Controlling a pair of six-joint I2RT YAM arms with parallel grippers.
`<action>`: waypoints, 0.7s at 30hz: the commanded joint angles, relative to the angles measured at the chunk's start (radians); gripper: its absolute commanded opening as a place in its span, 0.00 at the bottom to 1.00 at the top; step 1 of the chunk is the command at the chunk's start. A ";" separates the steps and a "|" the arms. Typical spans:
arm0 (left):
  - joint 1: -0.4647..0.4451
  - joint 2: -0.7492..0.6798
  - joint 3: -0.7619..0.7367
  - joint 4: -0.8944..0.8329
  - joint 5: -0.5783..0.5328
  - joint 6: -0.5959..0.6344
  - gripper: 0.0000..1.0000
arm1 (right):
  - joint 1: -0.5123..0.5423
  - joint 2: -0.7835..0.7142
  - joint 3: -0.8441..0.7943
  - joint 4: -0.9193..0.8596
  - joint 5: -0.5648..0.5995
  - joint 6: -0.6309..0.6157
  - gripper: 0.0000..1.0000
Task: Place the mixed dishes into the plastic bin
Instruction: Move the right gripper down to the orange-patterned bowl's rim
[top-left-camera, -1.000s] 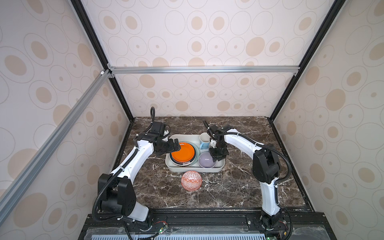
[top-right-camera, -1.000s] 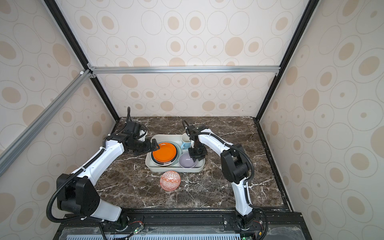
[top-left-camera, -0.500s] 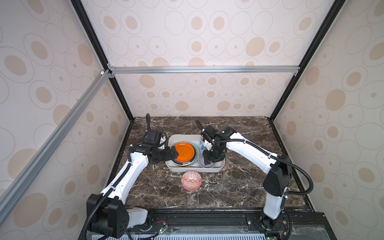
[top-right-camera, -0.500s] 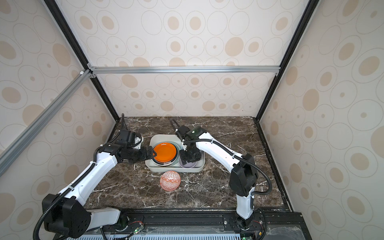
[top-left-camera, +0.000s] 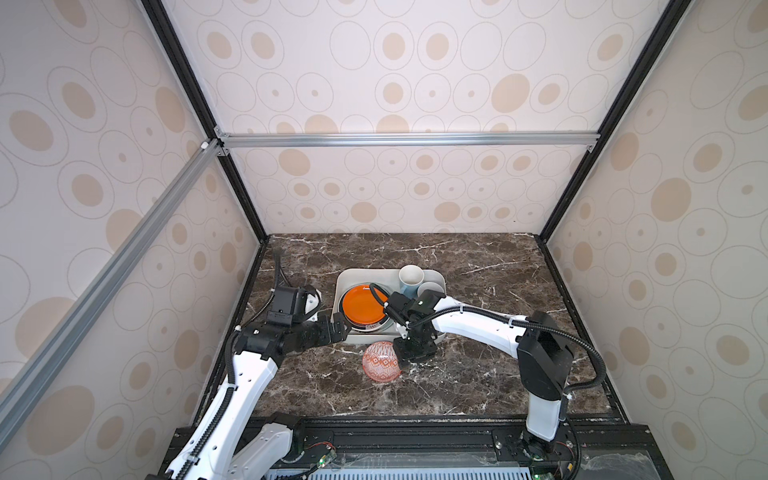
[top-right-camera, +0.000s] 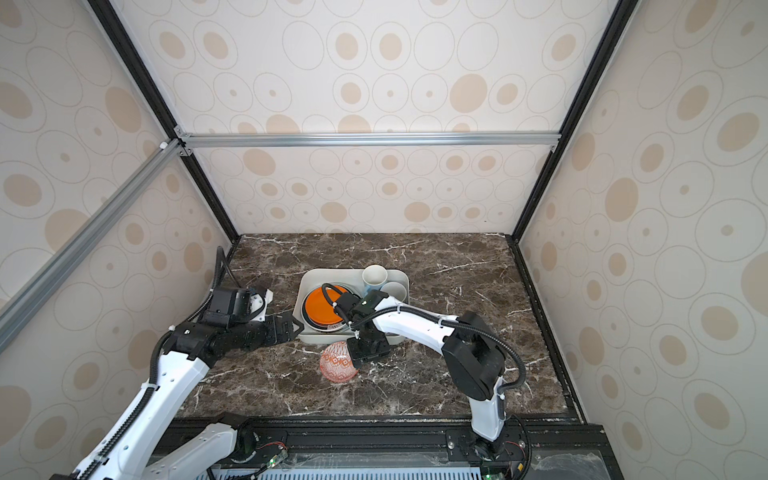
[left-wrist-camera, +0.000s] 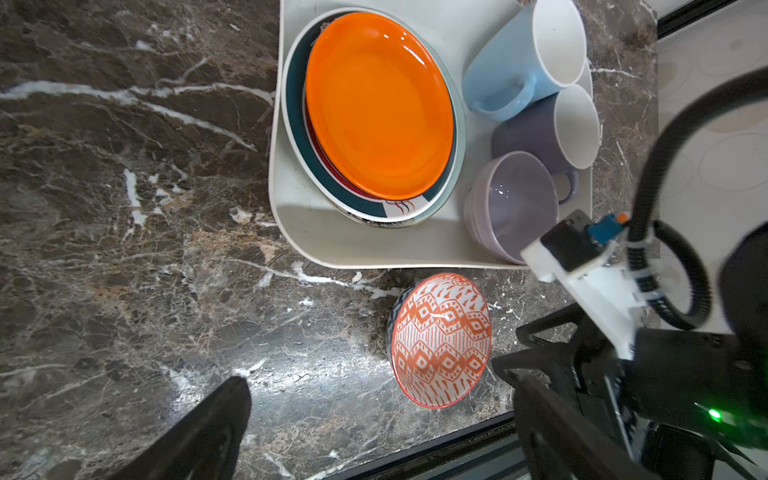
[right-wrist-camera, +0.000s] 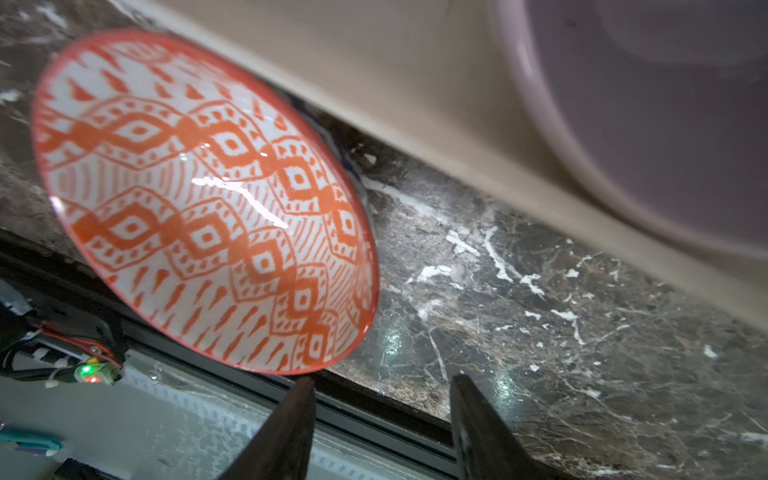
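The off-white plastic bin (top-left-camera: 345, 279) (left-wrist-camera: 374, 245) holds a stack of plates topped by an orange plate (top-left-camera: 362, 308) (left-wrist-camera: 378, 104). Also in it are a blue mug (top-left-camera: 410, 277) (left-wrist-camera: 507, 79), a lavender mug (left-wrist-camera: 540, 133) and a lavender bowl (left-wrist-camera: 515, 203) (right-wrist-camera: 665, 124). An orange-patterned bowl (top-left-camera: 381, 360) (top-right-camera: 337, 362) (left-wrist-camera: 440, 338) (right-wrist-camera: 199, 199) sits tilted on the marble just in front of the bin. My right gripper (top-left-camera: 409, 358) (right-wrist-camera: 380, 386) hangs open and empty at that bowl's right rim. My left gripper (top-left-camera: 340, 326) (left-wrist-camera: 380, 386) stands wide open by the bin's front left corner, apart from the bowl.
Dark marble tabletop (top-left-camera: 478, 374) runs to a black front rail (top-left-camera: 415, 424) close in front of the patterned bowl. Patterned walls enclose the other three sides. My right arm (top-left-camera: 478, 324) reaches over the bin's front right corner.
My right gripper let go of the lavender bowl in the bin, then came forward and down beside the patterned bowl. My left gripper drew back from the plates to the bin's front left corner.
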 joint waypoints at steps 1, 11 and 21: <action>0.009 -0.034 -0.008 -0.034 0.019 -0.026 0.99 | 0.013 0.004 -0.031 0.082 -0.018 0.048 0.55; 0.008 -0.049 0.009 -0.036 0.029 -0.036 0.99 | 0.025 0.055 0.006 0.107 -0.006 0.048 0.51; 0.008 -0.035 0.015 -0.023 0.021 -0.046 0.99 | 0.024 0.140 0.087 0.045 0.031 0.011 0.35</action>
